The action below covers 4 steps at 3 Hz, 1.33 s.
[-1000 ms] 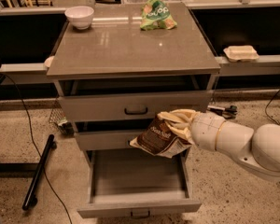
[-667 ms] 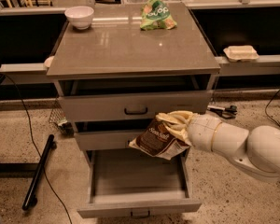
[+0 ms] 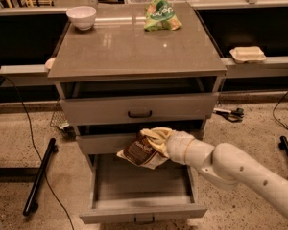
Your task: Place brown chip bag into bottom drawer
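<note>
The brown chip bag is dark brown with tan edges and white lettering. My gripper is shut on it and holds it in the air, in front of the middle drawer and above the back of the open bottom drawer. The white arm reaches in from the lower right. The bottom drawer is pulled far out; its grey tray looks empty and its flat front faces me. The bag hangs tilted, its lower corner over the drawer's rear part, not touching the tray.
A green snack bag and a white bowl sit on the cabinet top. The two upper drawers stand slightly out. A black stand leg lies on the floor at left. Cables run on both sides.
The gripper with the brown bag has moved left and down, over the open bottom drawer. Nothing else has moved.
</note>
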Each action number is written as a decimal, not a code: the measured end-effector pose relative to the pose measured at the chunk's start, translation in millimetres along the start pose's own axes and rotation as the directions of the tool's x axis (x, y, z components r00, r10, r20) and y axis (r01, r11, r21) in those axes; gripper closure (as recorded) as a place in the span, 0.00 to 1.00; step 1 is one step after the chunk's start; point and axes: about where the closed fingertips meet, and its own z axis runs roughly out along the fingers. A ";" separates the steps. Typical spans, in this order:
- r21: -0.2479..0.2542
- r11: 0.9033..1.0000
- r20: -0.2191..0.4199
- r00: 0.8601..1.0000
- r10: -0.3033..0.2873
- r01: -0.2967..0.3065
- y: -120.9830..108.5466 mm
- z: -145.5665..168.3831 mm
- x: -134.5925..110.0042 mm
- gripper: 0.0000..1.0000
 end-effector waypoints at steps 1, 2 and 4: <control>0.000 0.994 0.039 0.993 0.109 -0.109 19.9 46.1 52.9 1.00; -0.004 0.976 0.051 0.975 0.217 -0.217 45.2 76.6 103.0 1.00; -0.007 0.946 0.052 0.944 0.325 -0.326 73.2 101.4 151.3 1.00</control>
